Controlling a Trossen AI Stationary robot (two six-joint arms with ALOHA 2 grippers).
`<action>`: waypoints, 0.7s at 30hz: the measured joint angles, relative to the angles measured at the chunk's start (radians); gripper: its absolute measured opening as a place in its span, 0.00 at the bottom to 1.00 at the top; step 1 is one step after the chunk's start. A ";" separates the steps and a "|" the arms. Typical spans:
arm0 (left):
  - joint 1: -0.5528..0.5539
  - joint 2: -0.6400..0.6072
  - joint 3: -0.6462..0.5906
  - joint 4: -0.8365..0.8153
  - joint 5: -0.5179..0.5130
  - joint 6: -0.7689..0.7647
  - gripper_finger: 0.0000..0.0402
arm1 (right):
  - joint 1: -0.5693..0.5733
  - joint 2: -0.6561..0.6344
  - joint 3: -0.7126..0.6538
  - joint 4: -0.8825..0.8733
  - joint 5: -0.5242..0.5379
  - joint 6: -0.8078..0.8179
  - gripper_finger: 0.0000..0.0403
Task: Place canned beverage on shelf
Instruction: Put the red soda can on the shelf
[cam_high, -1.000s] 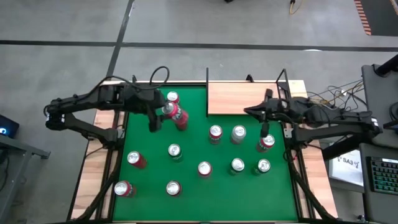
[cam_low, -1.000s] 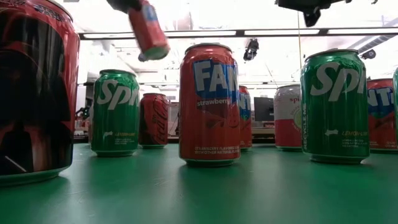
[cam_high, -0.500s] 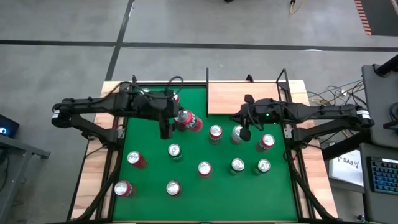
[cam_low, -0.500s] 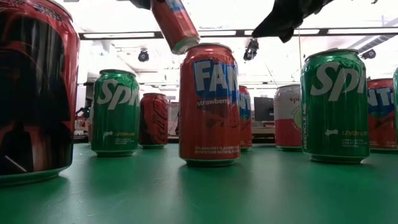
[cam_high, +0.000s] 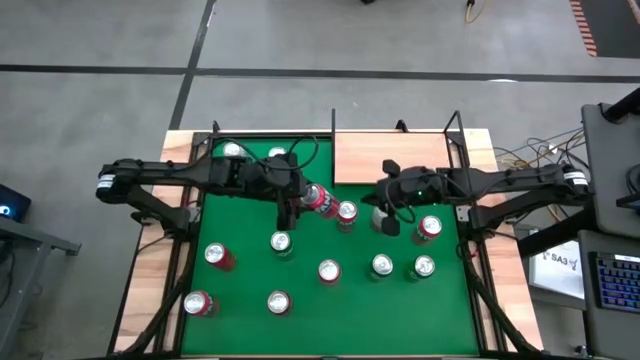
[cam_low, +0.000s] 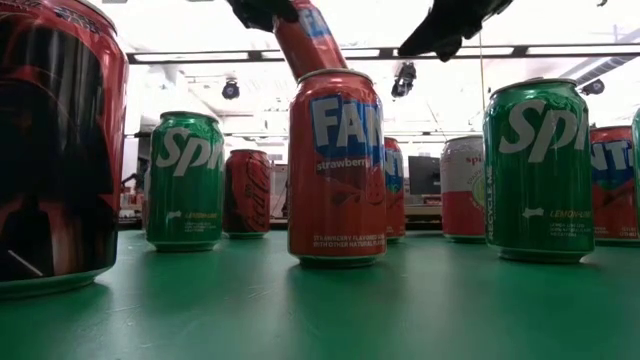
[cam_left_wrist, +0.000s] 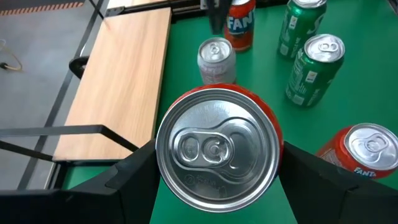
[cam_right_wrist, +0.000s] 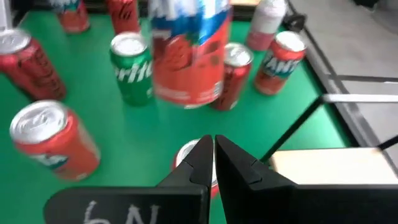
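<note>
While the left hand (cam_high: 300, 203) grips a red can (cam_high: 322, 200) aloft, shelf (cam_high: 385, 158) near, right hand (cam_high: 388, 218) closed

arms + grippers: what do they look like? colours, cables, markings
Both arms are dark, slim and jointed, each with a white band near the base. Left gripper and right gripper: black, wedge-shaped fingers. Thin black cable loops over the left arm. White handwritten marks on the right gripper's body.

In the low view the dark can (cam_low: 55, 145) at the near left is cut off by the edge, and the lifted red can (cam_right_wrist: 189, 53) blurs in the right wrist view.
</note>
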 joint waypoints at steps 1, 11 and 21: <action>-0.004 0.000 0.000 0.005 -0.001 -0.007 0.66 | 0.015 0.000 -0.003 -0.001 0.000 0.006 0.02; -0.064 0.000 0.001 0.034 0.001 -0.025 0.66 | 0.168 -0.002 -0.006 0.001 0.033 0.099 0.02; -0.055 0.015 0.031 0.043 0.003 0.055 0.66 | 0.253 -0.034 -0.006 -0.123 0.035 0.202 0.02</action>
